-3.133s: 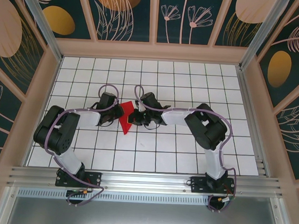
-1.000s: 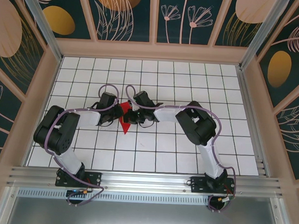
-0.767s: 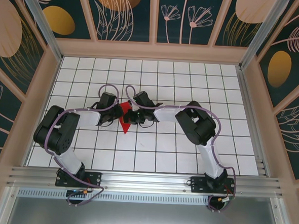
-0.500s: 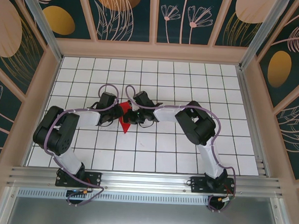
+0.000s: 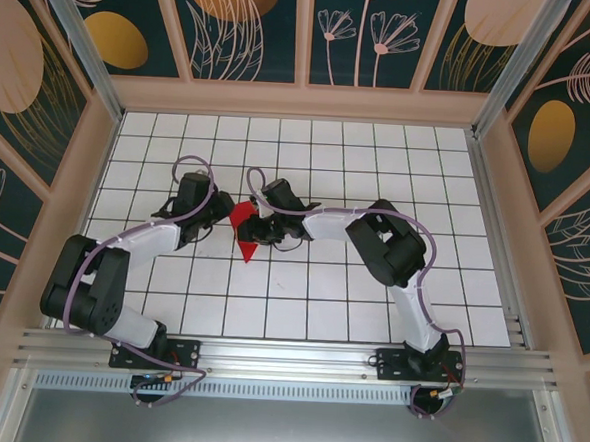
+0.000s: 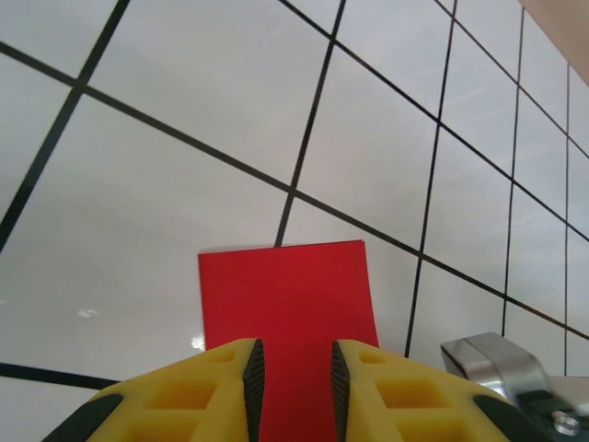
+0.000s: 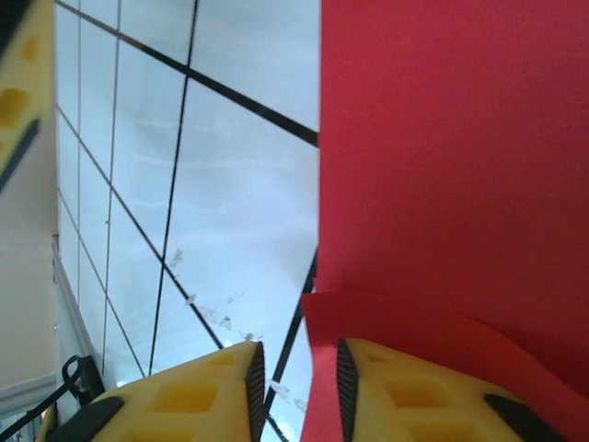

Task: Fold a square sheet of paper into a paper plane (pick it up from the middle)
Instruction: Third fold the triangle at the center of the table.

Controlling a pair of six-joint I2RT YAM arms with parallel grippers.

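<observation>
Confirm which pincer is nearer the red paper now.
Right. The right pincer sits on the red paper, a flap lying behind one finger; the left pincer is at its left edge.

White gridded table [image 5: 369,316], floral wall panels [image 5: 252,28].

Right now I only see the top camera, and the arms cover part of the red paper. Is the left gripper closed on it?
Observer: No. On the left wrist camera the left gripper has its jaws slightly apart, and the red paper shows through the gap, lying flat on the table.
Operator: And the other one?
Observer: The right gripper is slightly apart too, with the paper's edge running into the gap.
Operator: Is the paper flat there?
Observer: Not quite; a lifted flap lies behind one finger.
</observation>
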